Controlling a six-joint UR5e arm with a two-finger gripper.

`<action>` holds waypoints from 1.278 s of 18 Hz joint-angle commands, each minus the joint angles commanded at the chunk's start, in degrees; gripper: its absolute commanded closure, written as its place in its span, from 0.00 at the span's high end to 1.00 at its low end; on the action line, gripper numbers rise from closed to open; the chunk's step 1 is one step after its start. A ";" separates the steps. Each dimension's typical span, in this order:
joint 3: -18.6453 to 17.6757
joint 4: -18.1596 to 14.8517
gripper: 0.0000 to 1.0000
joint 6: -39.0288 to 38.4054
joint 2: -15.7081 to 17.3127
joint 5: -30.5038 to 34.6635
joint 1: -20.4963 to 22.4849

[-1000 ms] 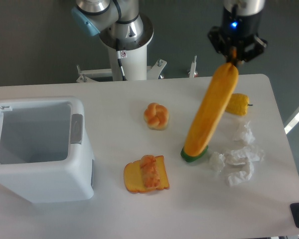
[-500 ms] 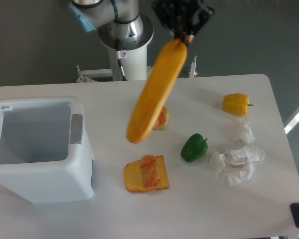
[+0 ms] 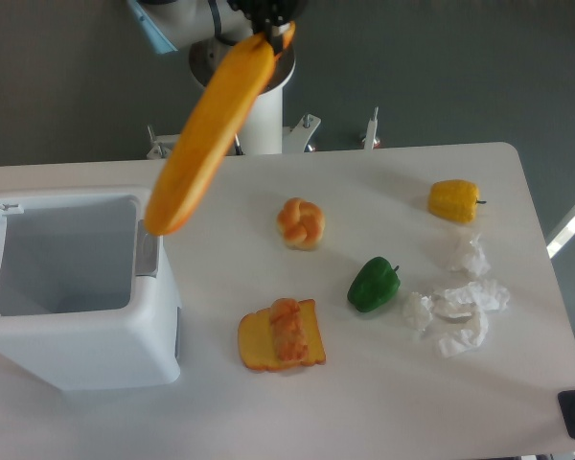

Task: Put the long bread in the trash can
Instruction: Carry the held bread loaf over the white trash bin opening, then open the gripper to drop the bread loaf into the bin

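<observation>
Jaws clamp the long bread's [image 3: 207, 133] top end, loaf hanging tilted.

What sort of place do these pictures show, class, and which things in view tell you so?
Probably a robotics lab test bench: a robot arm base mounted behind a plain white table, with toy-like food such as the long bread and a green pepper laid out beside a trash can.

Silver arm [image 3: 259, 72], light-blue joint cap [image 3: 151, 21]

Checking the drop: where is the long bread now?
The long bread hangs tilted from the gripper, upper left, its low end over the trash can right rim.
</observation>
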 joint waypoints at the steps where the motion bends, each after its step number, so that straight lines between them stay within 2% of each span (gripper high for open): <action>1: 0.00 -0.09 0.01 0.09 -0.35 0.61 -1.14; 4: 0.35 -0.52 0.01 0.00 -2.11 3.51 -4.40; 8: 2.45 -1.23 0.01 -0.09 -6.32 7.56 -7.92; 11: 5.53 -1.67 0.01 -0.09 -8.61 8.00 -8.71; 14: 9.83 -3.69 0.02 -0.09 -11.77 10.28 -10.38; 17: 11.95 -3.34 0.04 -0.18 -14.32 10.81 -11.44; 20: 11.95 -3.16 0.08 0.09 -15.64 13.09 -13.19; 23: 11.95 -2.38 0.21 0.09 -16.61 13.28 -14.16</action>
